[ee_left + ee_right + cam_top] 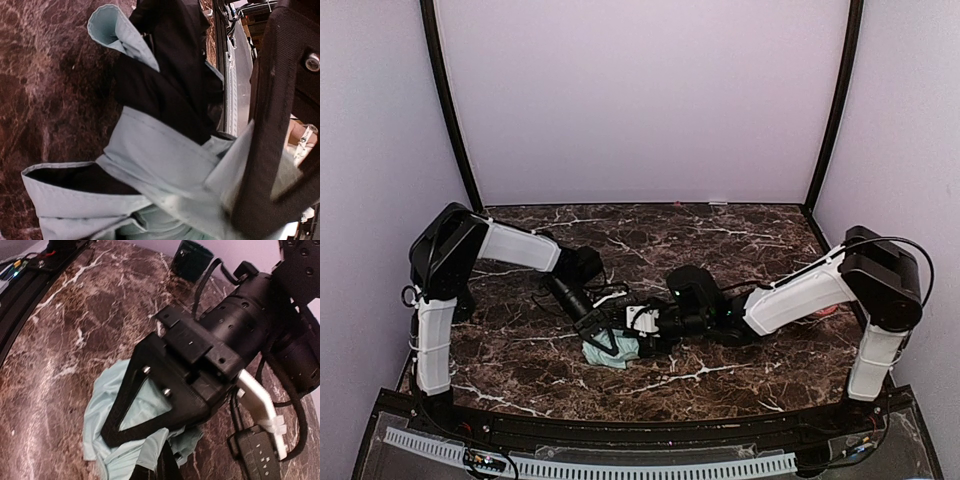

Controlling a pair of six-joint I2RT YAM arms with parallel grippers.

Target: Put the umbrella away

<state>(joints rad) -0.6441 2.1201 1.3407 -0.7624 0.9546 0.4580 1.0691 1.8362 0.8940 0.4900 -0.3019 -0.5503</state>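
Gathering step: pale mint-green crinkled folding umbrella (616,350), black-lined, lay bunched on dark marble tabletop (740,385) near its front edge. Left hand (599,336) and right hand (638,328) met over it; closure of either indeterminate. Advise pinching several folds, not one layer.

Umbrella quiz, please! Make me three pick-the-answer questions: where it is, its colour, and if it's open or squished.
1. Where is the umbrella? A) on the marble table B) hanging on the wall C) inside a bin
2. What colour is its outside fabric? A) red B) pale mint-green C) yellow
3. How is it? A) opened wide B) collapsed and crumpled C) in a bag
Answers: 1 A, it lies on the marble; 2 B, wrist views show mint fabric, black lining; 3 B, fabric lies in loose folds.
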